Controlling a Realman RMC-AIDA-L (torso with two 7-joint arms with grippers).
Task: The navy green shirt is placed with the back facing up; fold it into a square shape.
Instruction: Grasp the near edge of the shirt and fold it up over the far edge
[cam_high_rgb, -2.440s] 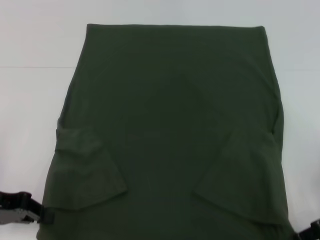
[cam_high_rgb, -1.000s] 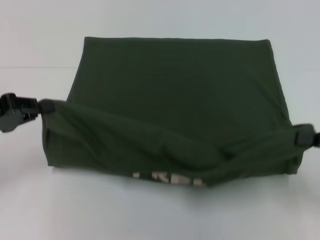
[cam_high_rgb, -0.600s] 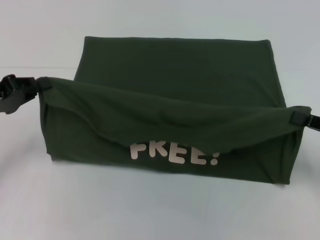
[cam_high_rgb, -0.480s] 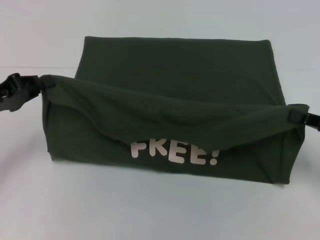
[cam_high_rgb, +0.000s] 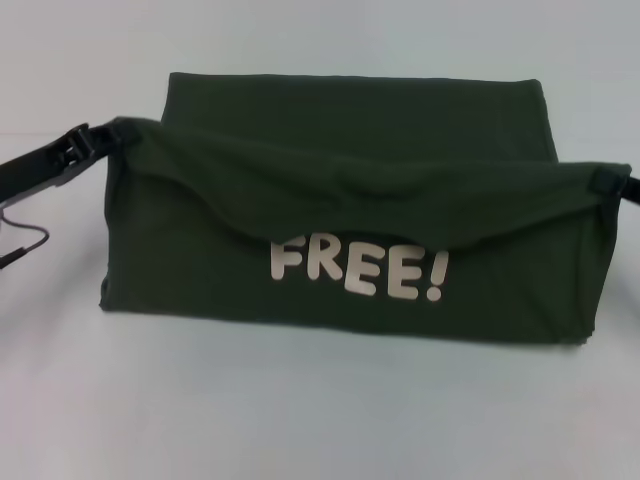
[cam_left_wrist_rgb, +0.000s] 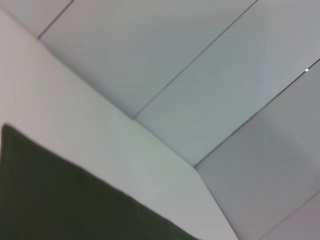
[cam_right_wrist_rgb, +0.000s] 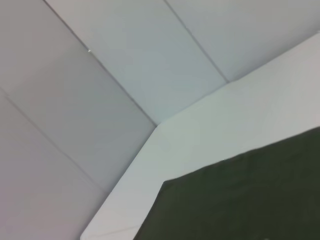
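Observation:
The navy green shirt (cam_high_rgb: 350, 130) lies on the white table (cam_high_rgb: 300, 410), its near half lifted and carried toward the far edge. Cream letters "FREE!" (cam_high_rgb: 357, 270) show on the raised underside. My left gripper (cam_high_rgb: 100, 140) is shut on the lifted edge's left corner, and my right gripper (cam_high_rgb: 607, 183) is shut on its right corner. The held edge sags in the middle between them. In the left wrist view a dark corner of the shirt (cam_left_wrist_rgb: 55, 200) shows on the table. The right wrist view shows another part of the shirt (cam_right_wrist_rgb: 240, 200).
A thin wire or cable (cam_high_rgb: 25, 243) hangs below my left arm at the left edge. White wall panels (cam_left_wrist_rgb: 200, 75) rise behind the table's far edge.
Both grippers have lifted the shirt's near edge off the table and carried it up and away from me. The "FREE!" letters have come into full view.

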